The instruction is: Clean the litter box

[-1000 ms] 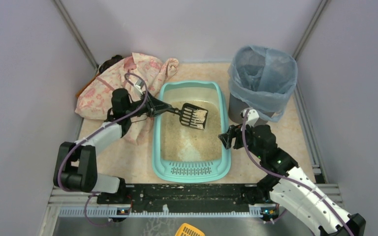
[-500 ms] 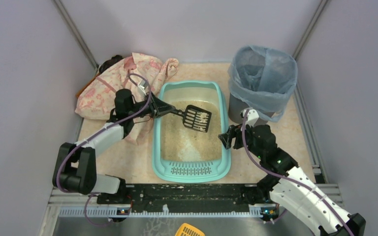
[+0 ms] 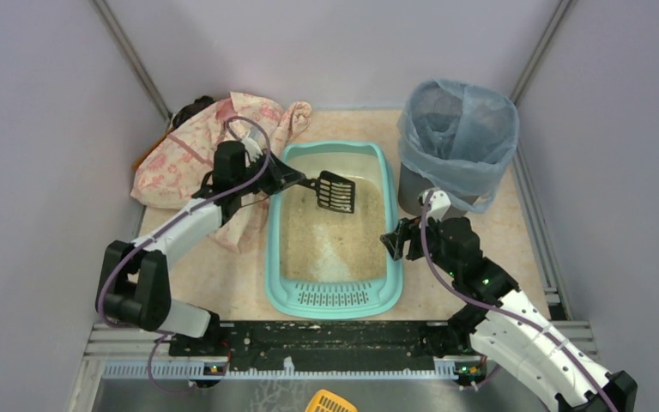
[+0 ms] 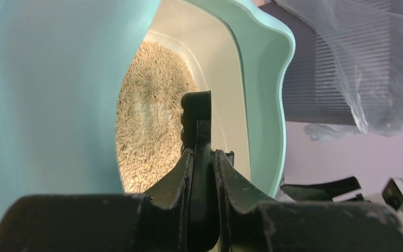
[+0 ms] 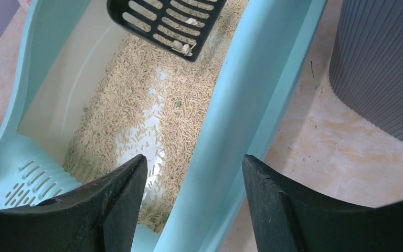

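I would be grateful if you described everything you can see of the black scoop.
The scoop is black and looks like plastic, with a flat rectangular head cut by rows of slots and a narrow handle. The left hand is shut on the handle and holds the head tilted, apparently raised above the litter at the far end of the litter box. A few pale granules cling to the slots; otherwise it looks nearly empty.

The ribbed grey bag-lined bin (image 3: 410, 190) stands right of the turquoise rectangular plastic litter box (image 3: 272, 257), the pink floral cloth (image 3: 180, 159) left of it, the black slotted scoop (image 3: 336, 190) over its far half.
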Robot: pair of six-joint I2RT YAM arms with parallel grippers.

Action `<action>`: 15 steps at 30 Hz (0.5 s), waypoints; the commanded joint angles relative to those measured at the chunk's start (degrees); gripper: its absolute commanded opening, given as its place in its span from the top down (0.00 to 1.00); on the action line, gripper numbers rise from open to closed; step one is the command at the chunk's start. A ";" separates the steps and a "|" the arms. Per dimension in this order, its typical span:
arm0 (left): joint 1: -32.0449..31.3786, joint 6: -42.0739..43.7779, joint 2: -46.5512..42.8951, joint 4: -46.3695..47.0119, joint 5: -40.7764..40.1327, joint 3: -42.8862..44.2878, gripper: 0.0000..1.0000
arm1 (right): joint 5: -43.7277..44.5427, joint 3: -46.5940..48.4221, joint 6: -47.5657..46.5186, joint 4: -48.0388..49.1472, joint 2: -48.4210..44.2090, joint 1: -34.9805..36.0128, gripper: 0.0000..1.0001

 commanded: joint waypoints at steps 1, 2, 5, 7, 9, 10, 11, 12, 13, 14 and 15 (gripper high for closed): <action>-3.72 4.54 1.87 -5.22 -11.62 5.19 1.00 | -0.14 0.84 -0.05 2.80 0.09 -0.12 0.33; -4.64 4.90 2.72 -5.86 -13.51 6.31 1.00 | -0.03 0.85 -0.06 2.67 -0.33 -0.12 0.33; -6.83 7.17 5.41 -8.32 -18.42 9.60 1.00 | 0.11 0.74 -0.06 1.87 -1.06 -0.13 0.33; -8.18 8.70 7.28 -9.32 -20.70 11.31 1.00 | 0.27 0.48 0.02 1.42 -1.68 -0.12 0.33; -9.66 10.64 8.32 -11.86 -24.10 12.74 1.00 | 0.44 0.34 0.10 1.26 -2.15 -0.12 0.33; -10.39 11.66 8.77 -12.88 -26.03 13.47 1.00 | 0.50 0.33 0.11 1.25 -2.30 -0.12 0.33; -11.05 12.93 9.24 -13.37 -27.44 14.02 1.00 | 0.55 0.33 0.11 1.32 -2.26 -0.12 0.33; -11.56 13.73 9.83 -13.94 -28.47 14.62 1.00 | 0.51 0.31 0.11 1.40 -2.17 -0.12 0.33; -11.97 14.47 10.36 -14.58 -29.70 15.29 1.00 | 0.50 0.25 0.11 1.56 -2.08 -0.12 0.33; -12.48 15.05 11.08 -15.28 -30.36 16.05 1.00 | 0.44 0.25 0.11 1.71 -2.00 -0.12 0.33; -12.77 15.46 11.57 -15.61 -30.56 16.46 1.00 | 0.31 0.25 0.11 1.83 -1.81 -0.12 0.33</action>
